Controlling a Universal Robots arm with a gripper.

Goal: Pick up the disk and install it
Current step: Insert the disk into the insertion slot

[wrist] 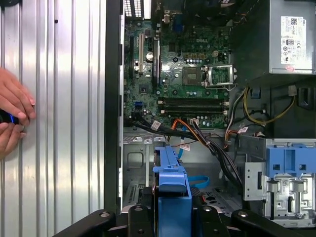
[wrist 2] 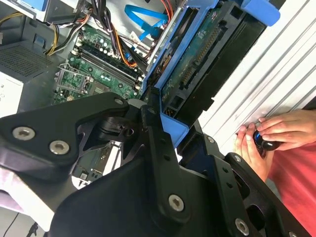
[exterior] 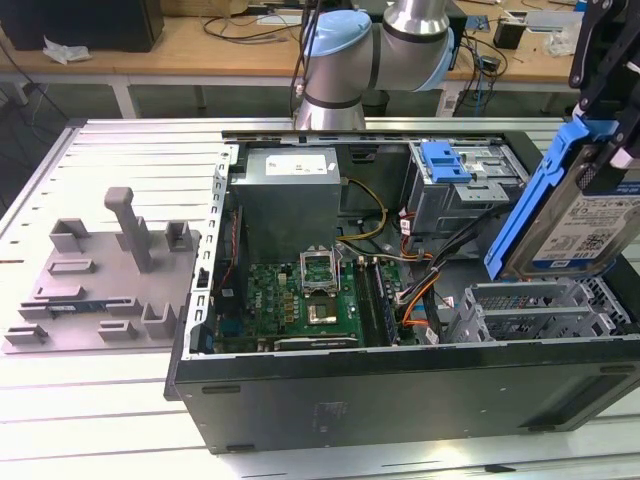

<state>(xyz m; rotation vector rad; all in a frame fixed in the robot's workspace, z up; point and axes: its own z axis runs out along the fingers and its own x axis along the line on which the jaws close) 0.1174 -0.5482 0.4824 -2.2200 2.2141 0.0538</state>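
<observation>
In the exterior view the black gripper (exterior: 606, 140) is clamped on the disk (exterior: 585, 225), a flat rectangular silver drive with a white-and-blue label in a blue plastic carrier. It holds the disk tilted in the air over the open black computer case (exterior: 400, 395), at the exterior view's right.

In the second wrist view the black fingers (wrist 2: 153, 133) grip the carrier's sides. The disk's (wrist 2: 197, 54) green circuit-board underside shows, and a person's hands (wrist 2: 266, 136) rest on the ribbed metal table (wrist 2: 261, 74).

In the first wrist view the disk (wrist: 170, 180) appears edge-on above the case interior, near the green motherboard (wrist: 182, 74).
</observation>
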